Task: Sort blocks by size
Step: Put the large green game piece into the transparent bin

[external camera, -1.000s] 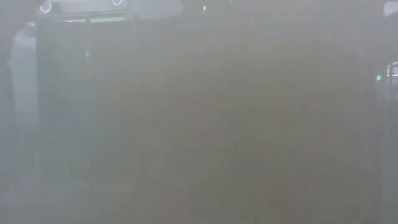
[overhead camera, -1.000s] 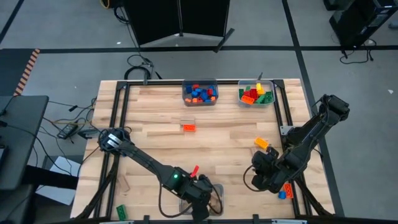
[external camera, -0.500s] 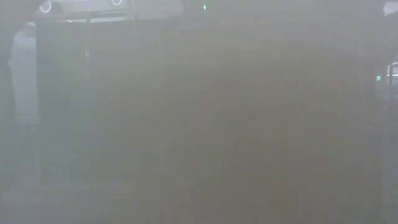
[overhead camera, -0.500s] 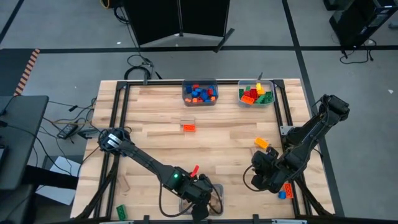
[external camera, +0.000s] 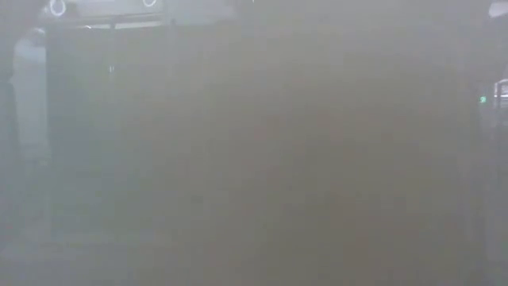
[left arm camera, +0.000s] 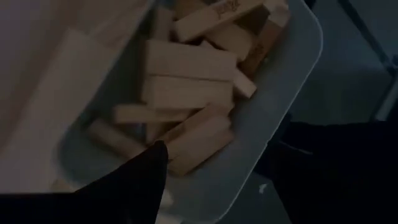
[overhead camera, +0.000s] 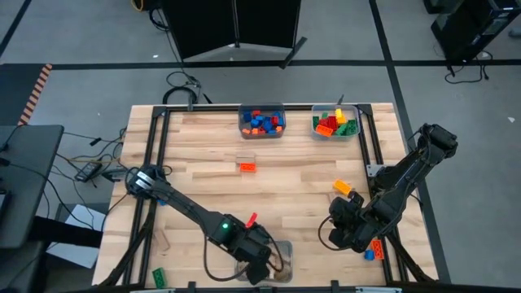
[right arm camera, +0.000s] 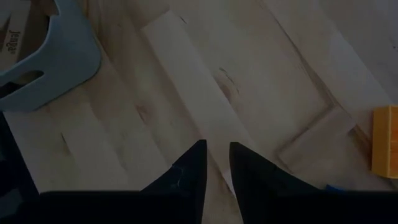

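My left gripper (overhead camera: 259, 264) hovers open above a clear bin (overhead camera: 281, 254) at the table's near edge. In the left wrist view the bin (left arm camera: 292, 93) holds several tan wooden blocks (left arm camera: 186, 93), and nothing sits between the spread fingers (left arm camera: 146, 177). My right gripper (overhead camera: 346, 233) waits near the table's right side, its fingers (right arm camera: 193, 165) a narrow gap apart over bare wood, holding nothing. Loose pieces lie flat on the table: an orange brick (overhead camera: 342, 187), a red brick (overhead camera: 247, 167) beside a wooden block (overhead camera: 244, 159), and a green brick (overhead camera: 159, 277).
Two clear bins stand at the far edge, one with blue, red and orange bricks (overhead camera: 261, 122), one with red, green and yellow bricks (overhead camera: 335, 124). A red and a blue brick (overhead camera: 374, 249) lie by the right arm. A wooden block (right arm camera: 317, 142) lies ahead of my right gripper. The low view shows only haze.
My left gripper has shifted a little toward the table's left edge above the near bin, and its wrist has rolled. The right arm has kept still.
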Tool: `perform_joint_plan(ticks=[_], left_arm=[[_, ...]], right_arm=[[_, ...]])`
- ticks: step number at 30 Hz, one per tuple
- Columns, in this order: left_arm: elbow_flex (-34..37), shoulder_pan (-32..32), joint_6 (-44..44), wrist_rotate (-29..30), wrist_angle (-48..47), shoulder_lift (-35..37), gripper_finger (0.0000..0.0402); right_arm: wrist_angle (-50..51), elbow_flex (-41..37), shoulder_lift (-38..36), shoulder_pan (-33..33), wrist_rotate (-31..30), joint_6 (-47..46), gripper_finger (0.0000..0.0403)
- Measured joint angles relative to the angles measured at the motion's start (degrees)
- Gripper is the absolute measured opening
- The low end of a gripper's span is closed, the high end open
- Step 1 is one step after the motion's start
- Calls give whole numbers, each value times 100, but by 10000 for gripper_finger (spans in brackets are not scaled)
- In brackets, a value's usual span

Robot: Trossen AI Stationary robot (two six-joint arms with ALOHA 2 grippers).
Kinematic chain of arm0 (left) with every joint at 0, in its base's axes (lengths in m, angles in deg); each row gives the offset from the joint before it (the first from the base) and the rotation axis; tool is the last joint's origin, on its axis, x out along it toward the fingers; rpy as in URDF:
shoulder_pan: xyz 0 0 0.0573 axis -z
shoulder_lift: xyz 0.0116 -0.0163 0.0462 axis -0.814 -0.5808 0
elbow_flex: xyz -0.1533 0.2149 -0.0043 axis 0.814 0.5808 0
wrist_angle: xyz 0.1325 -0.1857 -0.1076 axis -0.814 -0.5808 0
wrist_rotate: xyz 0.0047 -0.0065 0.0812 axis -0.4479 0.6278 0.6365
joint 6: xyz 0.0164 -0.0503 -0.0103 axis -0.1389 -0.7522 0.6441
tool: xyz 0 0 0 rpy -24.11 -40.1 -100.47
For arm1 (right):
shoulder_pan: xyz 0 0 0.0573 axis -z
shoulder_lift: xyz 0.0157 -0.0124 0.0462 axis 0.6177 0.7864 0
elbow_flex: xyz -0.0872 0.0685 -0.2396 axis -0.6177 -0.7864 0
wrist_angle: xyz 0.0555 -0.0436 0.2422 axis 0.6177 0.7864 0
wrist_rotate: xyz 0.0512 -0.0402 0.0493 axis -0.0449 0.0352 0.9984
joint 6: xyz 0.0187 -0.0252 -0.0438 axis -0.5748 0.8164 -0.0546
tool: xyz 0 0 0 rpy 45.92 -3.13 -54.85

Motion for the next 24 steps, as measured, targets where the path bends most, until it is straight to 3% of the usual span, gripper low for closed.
perform_joint_plan(ticks=[4,15,24], left_arm=[[0,77,-129,23,-603,282,278],[35,615,-1253,-715,-3239,348,278],[154,1059,-1795,-1289,-3633,351,278]], right_arm=[[2,0,0,0,0,17,83],[-4,0,2,-4,-1,59,83],[-42,0,2,-3,-170,62,82]])
